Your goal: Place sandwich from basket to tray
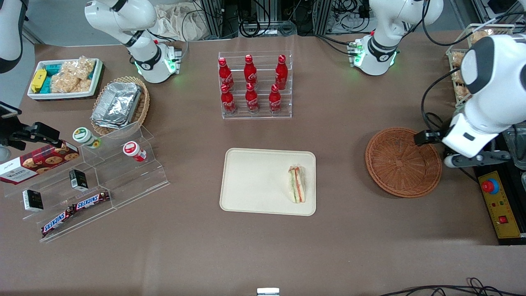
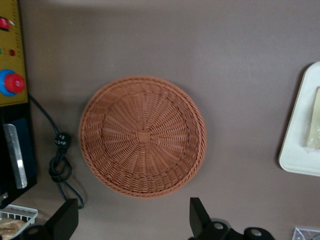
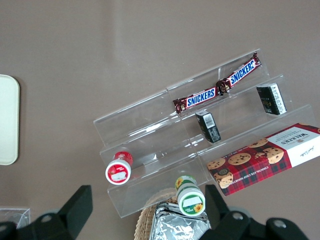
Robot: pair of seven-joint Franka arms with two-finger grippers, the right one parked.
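Jaws spread, holding nothing: gripper hovers above the basket, at the working arm's end of the tabletop. Sandwich lies on the tray, near its basket-side edge

Even, diffuse overhead light, moderately bright. Soft shadows only: under the basket rim and along the tray edge. Glare on the foil containers and acrylic shelf. Left wrist view slightly soft; pincer fingers dark, spread wide, underexposed.
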